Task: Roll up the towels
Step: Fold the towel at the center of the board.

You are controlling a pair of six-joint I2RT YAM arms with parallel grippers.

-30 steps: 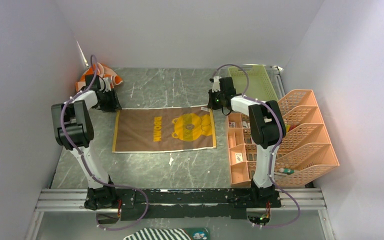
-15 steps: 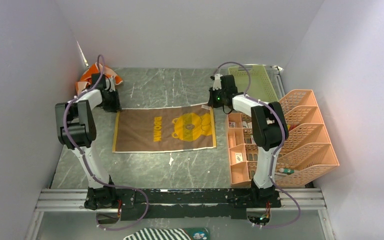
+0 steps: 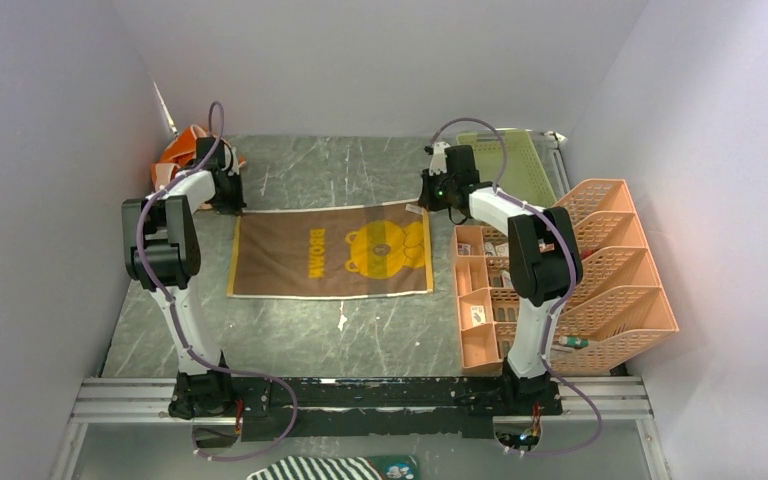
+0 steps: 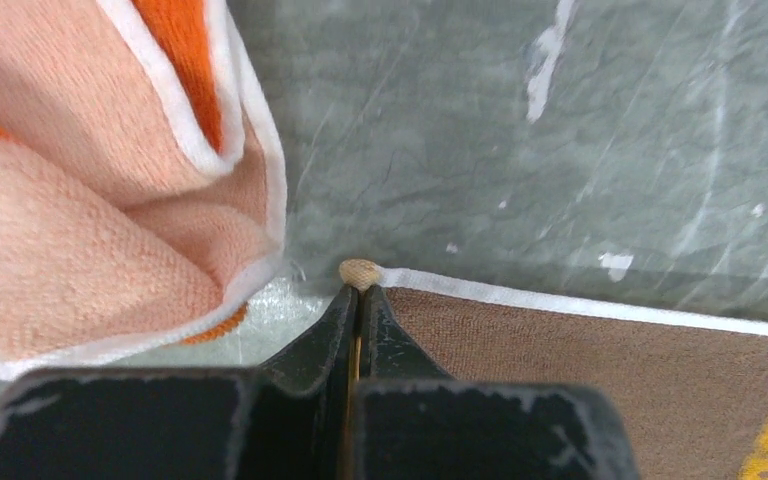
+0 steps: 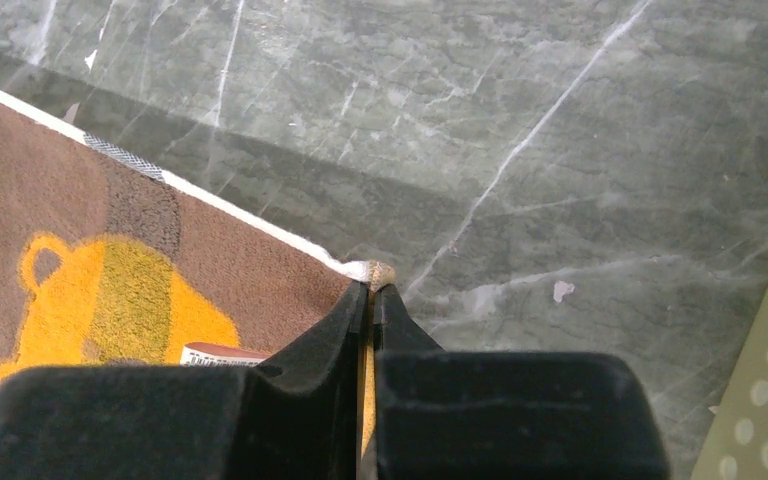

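Both arms are reaching farther back than a second ago, drawing the brown towel (image 3: 330, 255) along the table (image 3: 340, 175). On it, the left claw (image 4: 358, 290) is pinching the far-left corner and the right claw (image 5: 371, 290) the far-right corner. An orange towel (image 4: 80, 230) is lying crumpled beside the left claw.

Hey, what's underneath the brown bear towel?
The brown towel lies flat on the grey table, which shows all around it. Whatever is beneath its middle is covered.
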